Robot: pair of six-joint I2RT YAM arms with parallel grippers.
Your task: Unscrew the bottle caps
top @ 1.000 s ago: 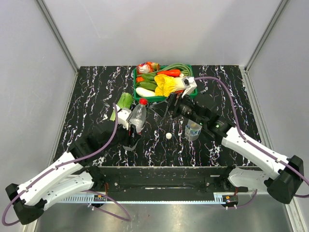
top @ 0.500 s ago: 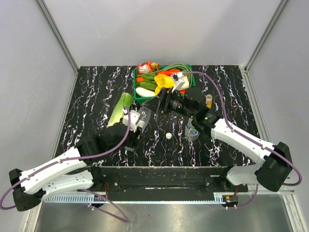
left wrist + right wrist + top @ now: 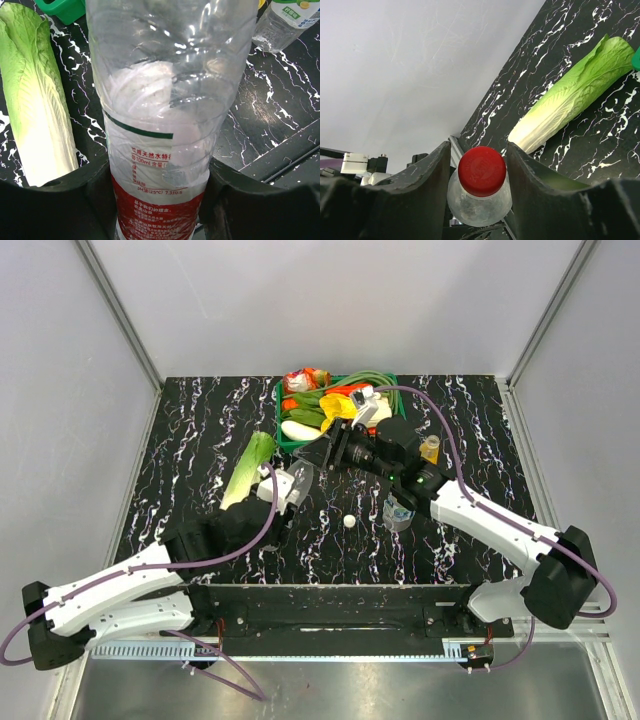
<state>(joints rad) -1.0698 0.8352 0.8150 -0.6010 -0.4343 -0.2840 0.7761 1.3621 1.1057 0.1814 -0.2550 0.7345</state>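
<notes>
My left gripper [image 3: 157,200] is shut on the lower body of a clear bottle [image 3: 165,90] with a red label. It holds the bottle [image 3: 300,478] tilted, neck toward the right arm. The bottle's red cap [image 3: 481,170] sits between the fingers [image 3: 420,190] of my right gripper [image 3: 480,165], which hug it on both sides. From above, the right gripper [image 3: 325,453] covers that cap. A loose white cap [image 3: 348,522] lies on the table. An uncapped bottle [image 3: 398,512] stands beside the right arm. A small yellow-capped bottle [image 3: 430,448] stands behind it.
A green basket [image 3: 283,430] full of vegetables stands at the back centre. A long cabbage [image 3: 248,468] lies left of the held bottle, also visible in the left wrist view as the cabbage [image 3: 35,110]. Grey walls enclose the black marbled table [image 3: 200,430].
The left arm has tipped the bottle over toward the right. The right gripper has swung left from near the basket to the bottle's neck, and its jaws have come in around the red cap.
</notes>
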